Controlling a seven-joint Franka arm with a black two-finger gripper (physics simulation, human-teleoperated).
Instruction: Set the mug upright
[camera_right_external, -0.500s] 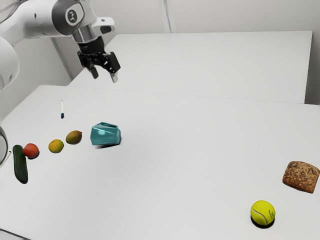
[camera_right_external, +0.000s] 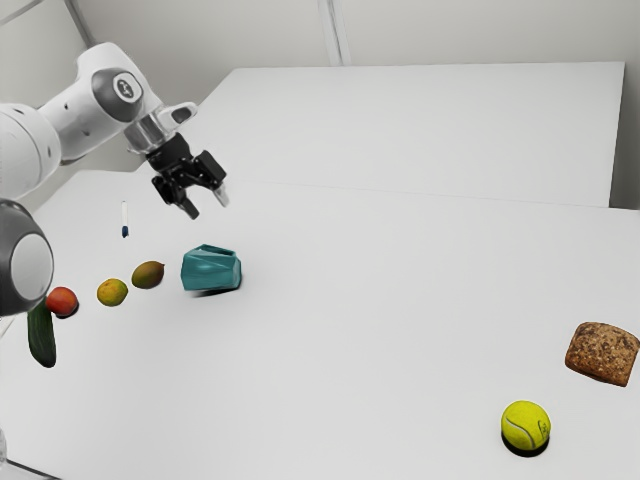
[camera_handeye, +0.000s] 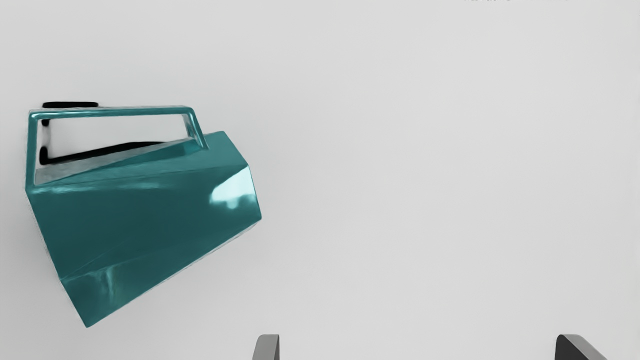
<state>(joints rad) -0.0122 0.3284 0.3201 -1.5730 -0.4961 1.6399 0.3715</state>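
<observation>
1. One mug (camera_right_external: 211, 270), teal, lies on its side on the desk (camera_right_external: 350, 350), left of the frame's centre in the exterior view.
2. Also on the desk, counted: one cucumber (camera_right_external: 42, 340), one red fruit (camera_right_external: 62, 302), one yellow-orange fruit (camera_right_external: 112, 292), one brownish-green fruit (camera_right_external: 148, 275), one small white stick with a dark blue end (camera_right_external: 125, 218), one tennis ball (camera_right_external: 526, 426) and one piece of bread (camera_right_external: 602, 353).
3. One arm (camera_right_external: 90, 110) enters at the exterior view's left, bends at upper left and slopes down rightward. Its end effector (camera_right_external: 205, 203) is tilted downward, above the desk and apart from the mug.
4. The end effector's two fingers (camera_handeye: 268, 348) stand wide apart, with bare desk between them in the wrist view; the mug lies off to one side of that gap.
5. The three fruits line up from far left toward the mug. The arm hides the cucumber's upper end. Ball and bread sit at lower right.
</observation>
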